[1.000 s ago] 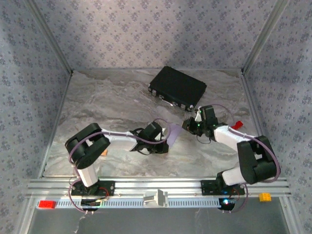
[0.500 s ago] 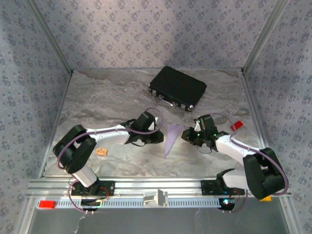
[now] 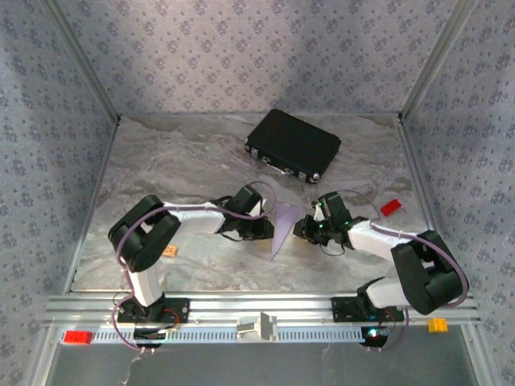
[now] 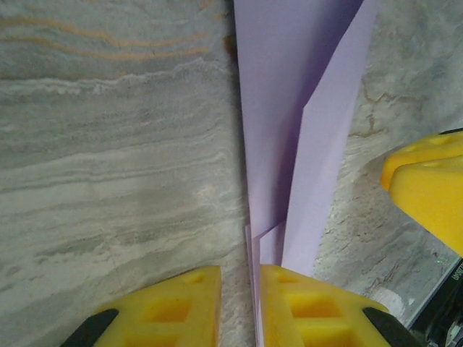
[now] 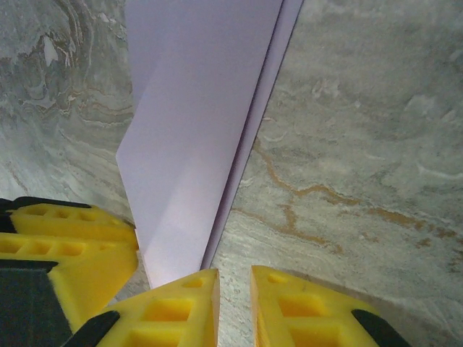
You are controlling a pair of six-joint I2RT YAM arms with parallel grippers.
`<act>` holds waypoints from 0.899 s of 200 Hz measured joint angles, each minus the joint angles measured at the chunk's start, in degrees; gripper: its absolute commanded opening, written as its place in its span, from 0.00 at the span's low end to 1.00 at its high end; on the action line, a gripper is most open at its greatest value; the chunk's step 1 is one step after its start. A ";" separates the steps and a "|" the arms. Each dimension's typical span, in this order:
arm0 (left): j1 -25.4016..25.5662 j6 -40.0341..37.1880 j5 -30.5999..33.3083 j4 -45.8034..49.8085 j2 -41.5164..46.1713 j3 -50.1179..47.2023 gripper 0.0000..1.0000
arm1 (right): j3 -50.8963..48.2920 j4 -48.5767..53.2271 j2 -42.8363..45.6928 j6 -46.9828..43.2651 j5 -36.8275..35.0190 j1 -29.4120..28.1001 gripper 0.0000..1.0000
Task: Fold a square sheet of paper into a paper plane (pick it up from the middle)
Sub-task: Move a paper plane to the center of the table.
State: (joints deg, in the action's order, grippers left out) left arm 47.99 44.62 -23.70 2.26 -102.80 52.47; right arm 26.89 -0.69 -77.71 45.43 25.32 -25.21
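The square sheet of paper is folded into a slim lilac dart, the paper plane [image 3: 282,225]. It lies on the marble table between the two grippers, with its tip toward the near edge. My left gripper [image 3: 261,223] is at its left side. In the left wrist view the plane [image 4: 289,108] runs away from the left gripper [image 4: 240,278]. Its layered edge sits in the narrow gap against the right finger [image 4: 318,303], and marble shows beside it. My right gripper [image 3: 302,227] is at the plane's right. Marble alone shows between the slightly parted jaws of the right gripper [image 5: 235,278]. The plane [image 5: 195,108] passes beside its left finger [image 5: 173,307].
A black case [image 3: 292,145] lies at the back of the table. A small tan block [image 3: 169,251] sits by the left arm's elbow. A red piece [image 3: 390,207] lies near the right wall. Each wrist view catches the other gripper's yellow finger [image 4: 427,188] [image 5: 65,246] close by.
The left arm stretched out and its jaws parted a little around the paper's edge. The paper settled flatter with its tip toward the near edge. The right gripper came down beside it.
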 measured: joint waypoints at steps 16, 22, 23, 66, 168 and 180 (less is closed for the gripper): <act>-0.04 0.02 -0.57 -0.42 -0.42 0.00 0.21 | 0.00 -0.31 -0.22 0.02 0.04 -0.07 0.20; -0.11 0.02 -0.76 -0.50 -0.42 0.00 0.21 | 0.02 -0.37 -0.31 0.02 0.15 -0.09 0.20; -0.11 0.02 -0.79 -0.55 -0.42 0.00 0.21 | 0.02 -0.37 -0.31 0.02 0.15 -0.09 0.20; -0.09 0.28 -2.10 -2.32 -0.81 0.00 0.21 | 0.04 -1.18 -1.22 0.02 0.98 -0.61 0.19; -0.37 1.09 -3.26 -2.91 -1.86 0.11 0.13 | 0.37 -1.90 -3.52 0.00 2.58 -1.86 0.16; -0.35 1.09 -3.26 -2.91 -1.81 0.11 0.13 | 0.39 -1.92 -3.52 0.00 2.58 -1.95 0.16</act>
State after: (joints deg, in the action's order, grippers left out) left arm 47.64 45.71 -26.96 -0.64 -104.62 52.58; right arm 27.29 -2.61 -81.23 45.43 27.90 -27.16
